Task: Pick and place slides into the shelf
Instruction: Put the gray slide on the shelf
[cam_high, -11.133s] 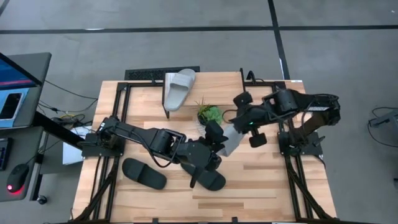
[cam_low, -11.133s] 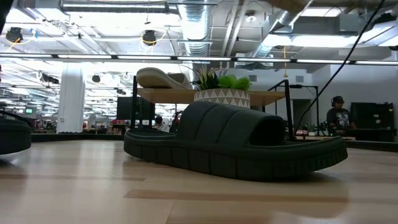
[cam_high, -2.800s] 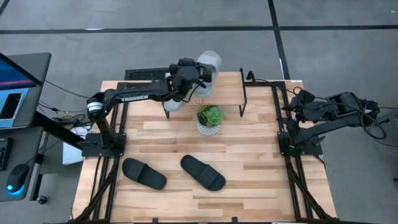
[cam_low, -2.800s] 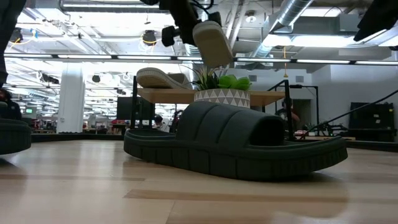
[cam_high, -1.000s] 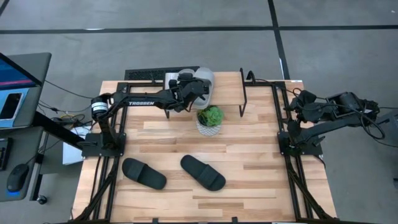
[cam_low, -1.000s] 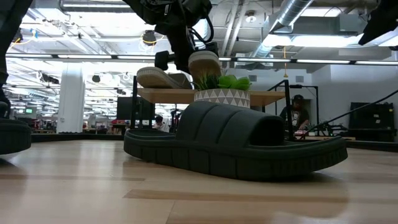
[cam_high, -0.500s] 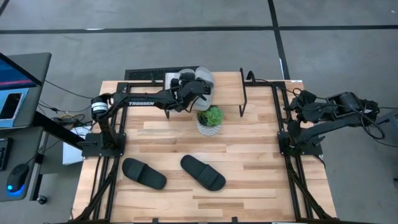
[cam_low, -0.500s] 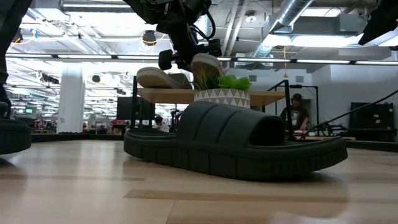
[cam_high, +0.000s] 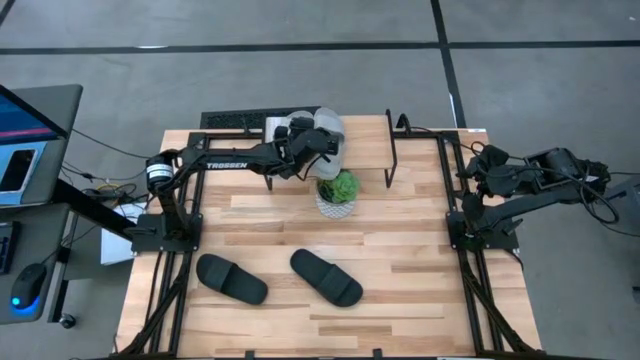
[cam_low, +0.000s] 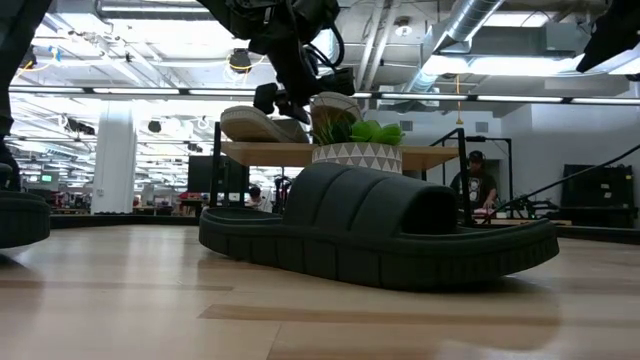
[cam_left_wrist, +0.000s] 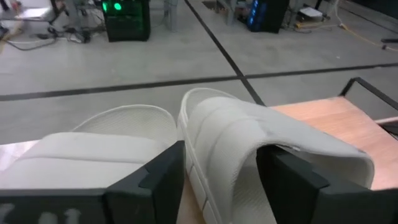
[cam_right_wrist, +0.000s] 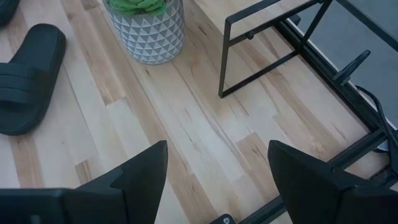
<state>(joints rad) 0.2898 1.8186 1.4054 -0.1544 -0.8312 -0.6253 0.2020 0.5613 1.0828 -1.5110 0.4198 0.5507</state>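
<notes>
Left wrist view: the left hand (cam_left_wrist: 221, 171) is opening around a grey slide (cam_left_wrist: 249, 143) on the shelf (cam_low: 300, 153).

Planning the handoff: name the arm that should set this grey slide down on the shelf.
Left. Its left gripper is letting go of the second grey slide on the shelf; the right gripper waits open, off at the table's edge.

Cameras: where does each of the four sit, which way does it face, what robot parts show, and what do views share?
High: overhead, straight down on the table; both arms show.
Low: tabletop level, facing the room, a black slide up close; left arm above the shelf.
Left wrist: looks past its fingers parted around a grey slide.
Right wrist: looks down past open fingers at the plant pot.
Shared: the plant pot shows in high, low and right wrist.
</notes>
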